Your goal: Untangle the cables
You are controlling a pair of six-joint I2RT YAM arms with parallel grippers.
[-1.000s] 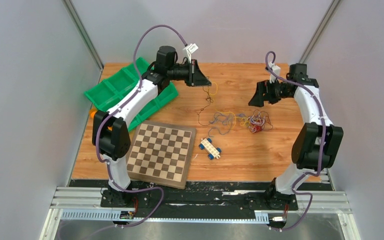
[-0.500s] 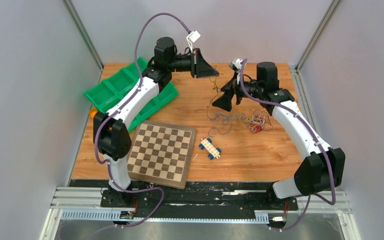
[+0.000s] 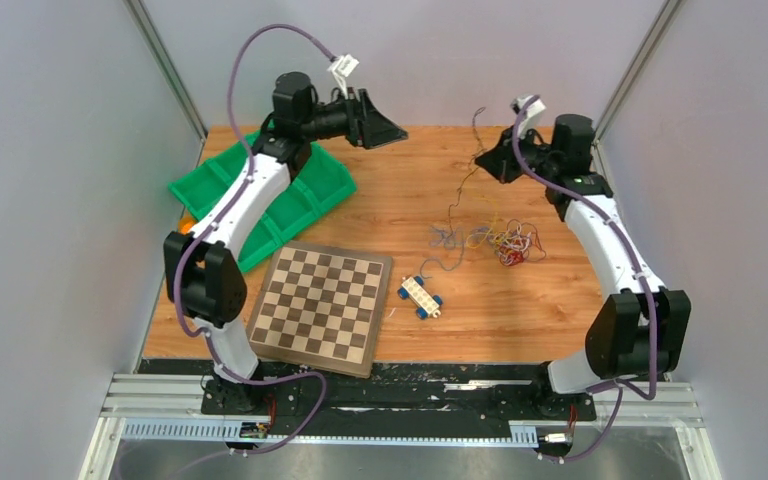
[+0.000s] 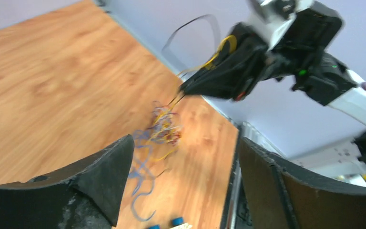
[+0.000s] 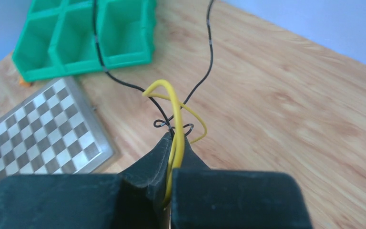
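The cables (image 3: 505, 240) lie as a mixed-colour clump on the wooden table, right of centre. Thin strands (image 3: 457, 205) rise from the clump to my right gripper (image 3: 482, 166), which hangs above the back of the table. In the right wrist view that gripper (image 5: 174, 139) is shut on a yellow cable (image 5: 171, 95) and a dark cable (image 5: 208, 52), looped just past its tips. My left gripper (image 3: 390, 128) is raised at the back left, open and empty. In the left wrist view its fingers (image 4: 105, 181) frame the clump (image 4: 162, 129) and the right gripper (image 4: 190, 88) far ahead.
A green compartment tray (image 3: 290, 190) sits at the back left under the left arm. A chessboard (image 3: 325, 305) lies at the front left. A small white toy car with blue wheels (image 3: 420, 297) stands beside it, just in front of the clump.
My left gripper has opened, let go of the strand and drawn back to the left. My right gripper came in, shut on the yellow and dark strands and pulled them up and right.
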